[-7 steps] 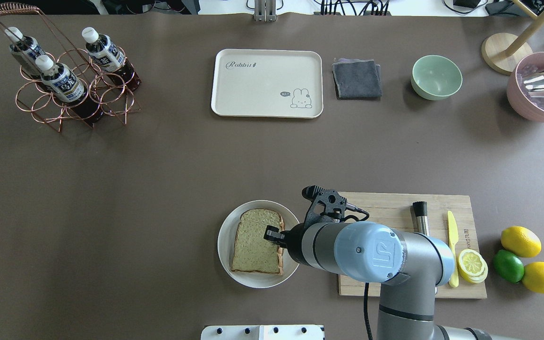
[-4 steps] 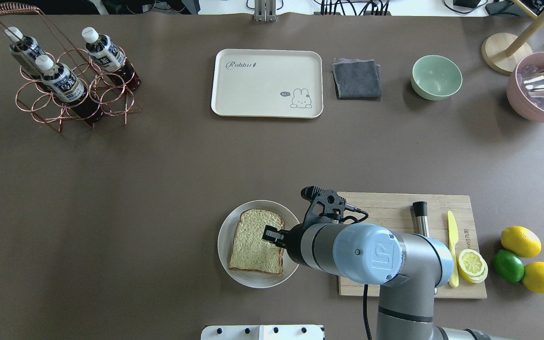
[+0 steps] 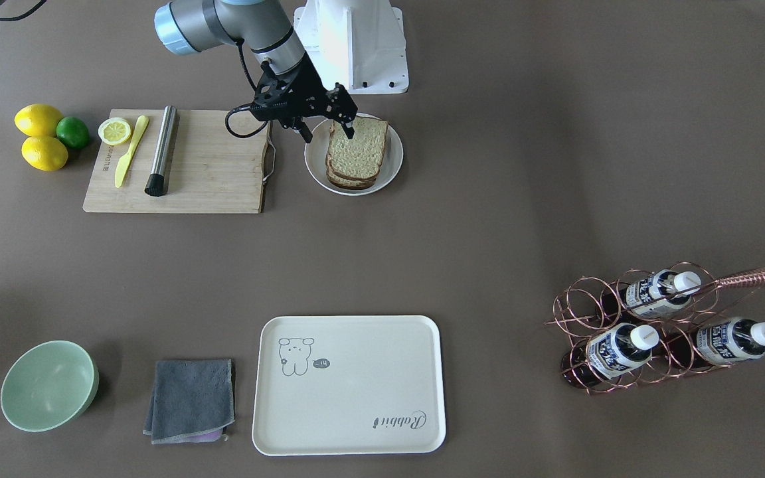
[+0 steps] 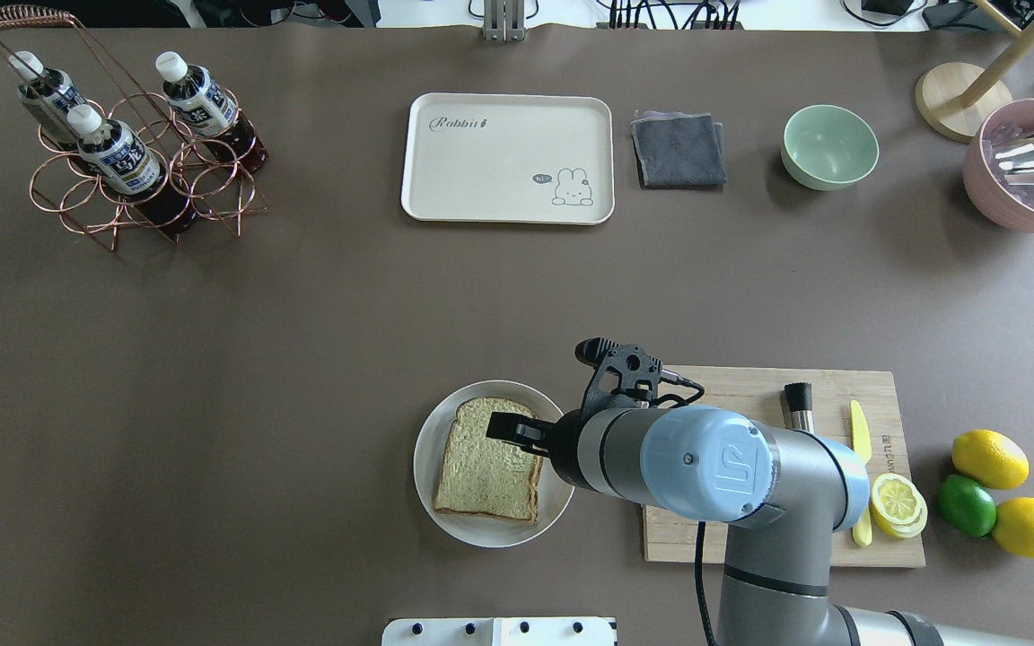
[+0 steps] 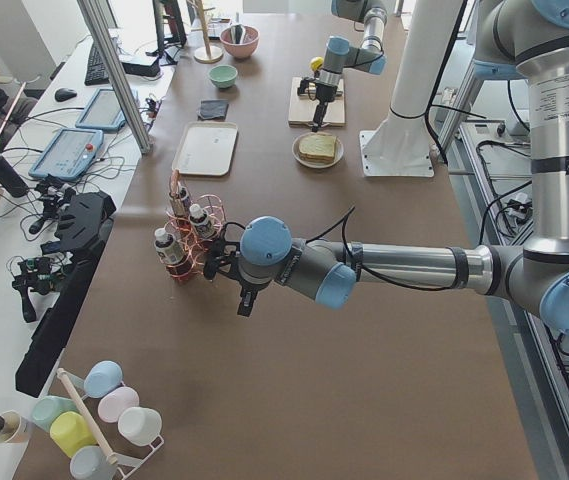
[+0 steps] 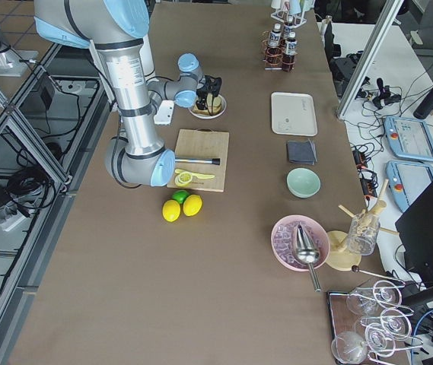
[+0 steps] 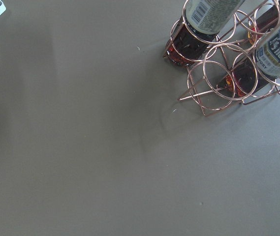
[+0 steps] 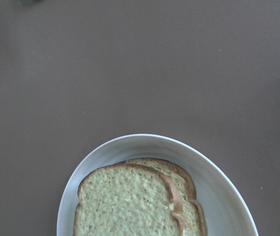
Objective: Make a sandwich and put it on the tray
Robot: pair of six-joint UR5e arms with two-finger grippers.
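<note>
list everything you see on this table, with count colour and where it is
sandwich: 1, brown bread, on the plate
plate: 1, white, left of the cutting board
tray: 1, cream, far side
cloth: 1, grey, folded, right of the tray
green bowl: 1, pale green, right of the cloth
pink bowl: 1, far right, holds a metal scoop
cutting board: 1, wood, near side
knife: 1, yellow, on the board
lemon half: 1, yellow, on the board
metal cylinder: 1, silver, on the board
lemons: 2, yellow, right of the board
lime: 1, green, between the lemons
bottles: 3, dark, white caps, in the rack
rack: 1, copper wire, far left
right gripper: open, above the sandwich
left gripper: near the rack, state unclear
</note>
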